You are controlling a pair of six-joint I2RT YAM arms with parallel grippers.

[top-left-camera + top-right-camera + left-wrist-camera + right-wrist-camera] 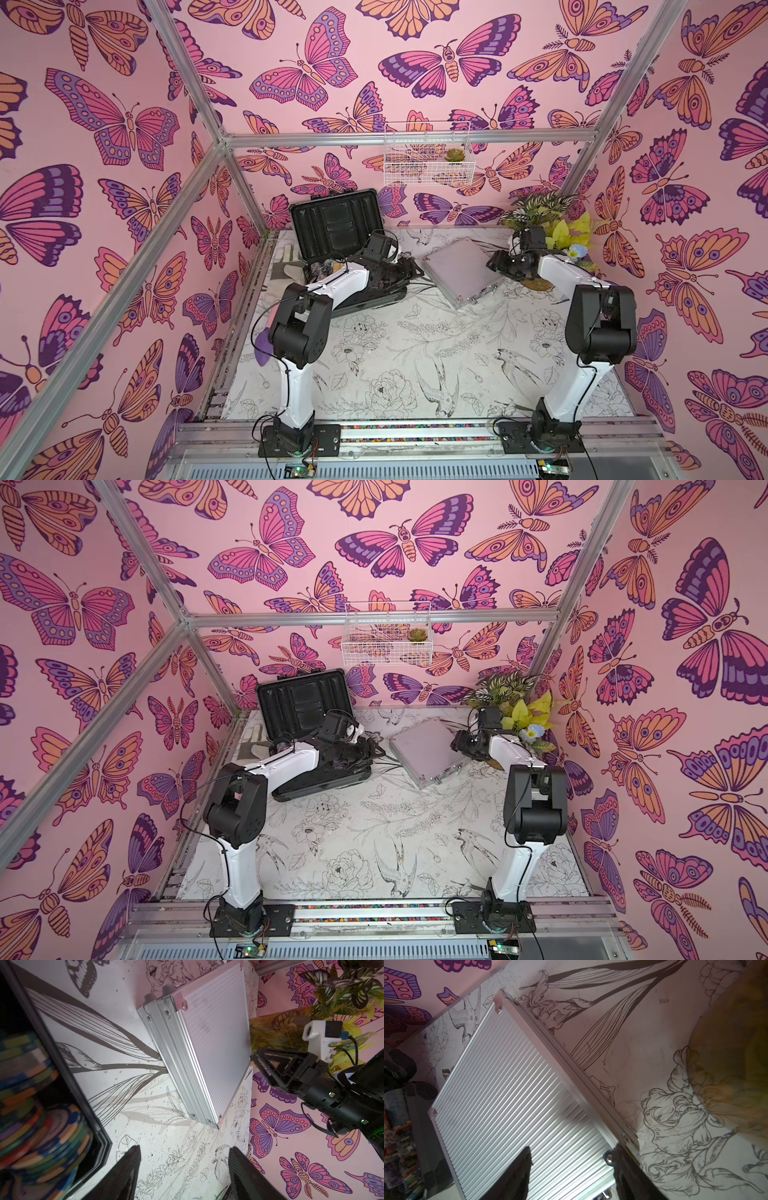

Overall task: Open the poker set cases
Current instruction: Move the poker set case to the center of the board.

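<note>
**A:** Which step?
**B:** The large dark grey hard case [336, 224] stands open. The small silver ribbed aluminium case [207, 1043] lies shut ahead of the left gripper [184, 1147] and beneath the right gripper [572, 1147]. Both are spread and empty.
**A:** Next?
**B:** I'd release its chrome latches [473, 296].

both top views sit high above the near edge, looking down and toward the far wall [357, 166]; they share the whole counter [415, 353], almost same framing. left wrist view is close behind the left pincer [184, 1148], facing right at the silver case [207, 1043]. right wrist view, close behind the right pincer [573, 1147], faces left over that same case.
</note>
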